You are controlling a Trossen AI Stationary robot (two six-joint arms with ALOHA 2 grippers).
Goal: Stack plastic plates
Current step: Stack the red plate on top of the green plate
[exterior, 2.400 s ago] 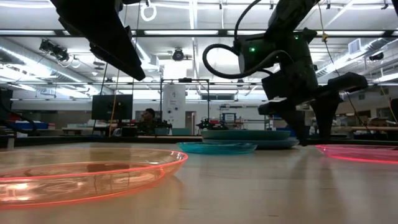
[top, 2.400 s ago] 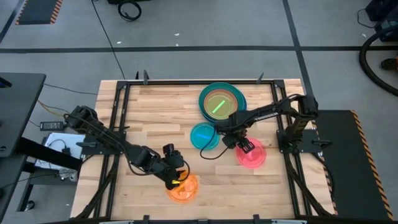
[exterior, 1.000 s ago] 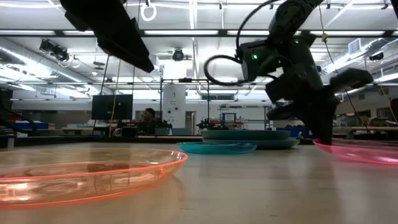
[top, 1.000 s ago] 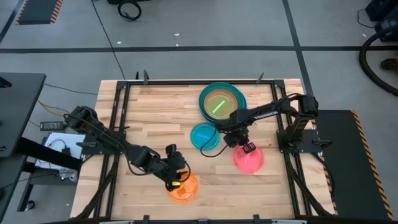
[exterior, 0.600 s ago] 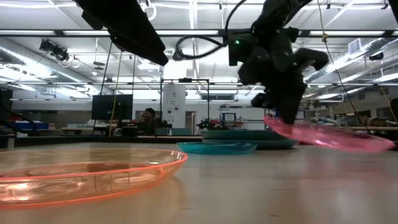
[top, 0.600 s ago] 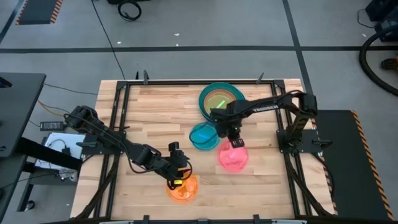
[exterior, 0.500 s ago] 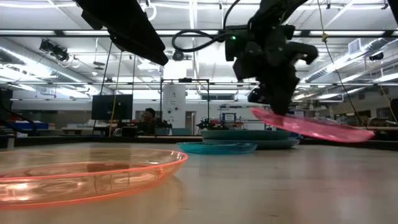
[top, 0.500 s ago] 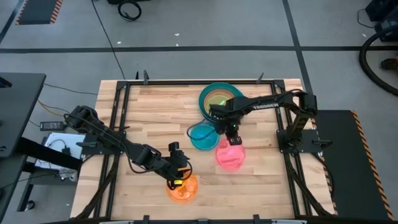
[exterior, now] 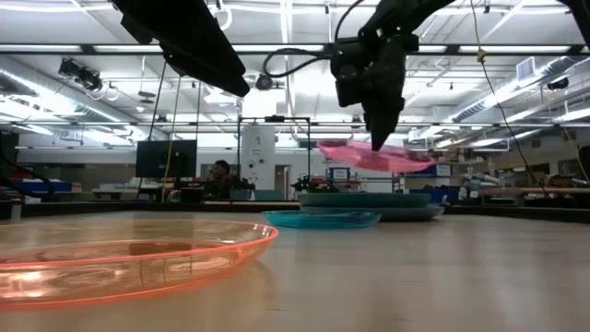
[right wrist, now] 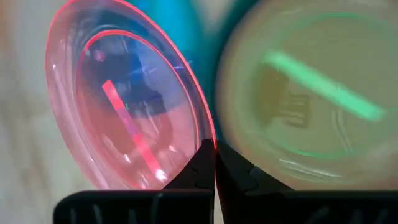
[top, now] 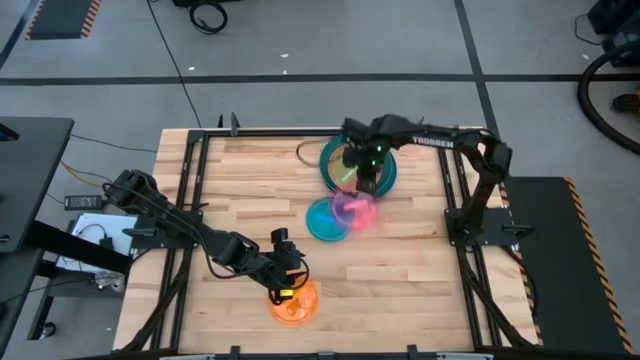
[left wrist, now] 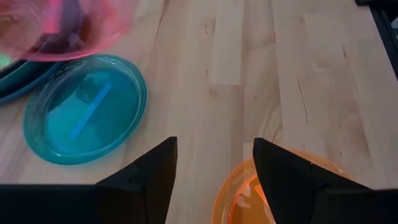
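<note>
My right gripper (right wrist: 214,168) is shut on the pink-red plate (exterior: 373,155) and holds it in the air. In the high view the pink plate (top: 352,210) hangs over the small cyan plate (top: 326,219), close to the stack of larger teal and tan plates (top: 358,165) at the far middle. The orange plate (top: 293,301) lies flat near the table's near edge. My left gripper (left wrist: 214,168) stands open above that plate's far rim, touching nothing. My right gripper pinches the pink plate's rim (right wrist: 208,140) between its two shut fingers, on the side of the plate toward the stack. The fingers come from above, slanting down. The plate is lifted clear of the table and reaches out from the fingers, slightly tilted.
Bare wooden tabletop (top: 240,190) spreads over the left half and between the orange plate and the cyan one. A black metal frame (top: 190,160) runs around the table. Beyond the table, a person (exterior: 221,171) shows far off in the room.
My right gripper has lifted the pink plate off the table at the right. It has carried the plate up, left and toward the far edge, to above the cyan plate beside the stack. The plate tipped on the way and hangs slightly tilted now.
</note>
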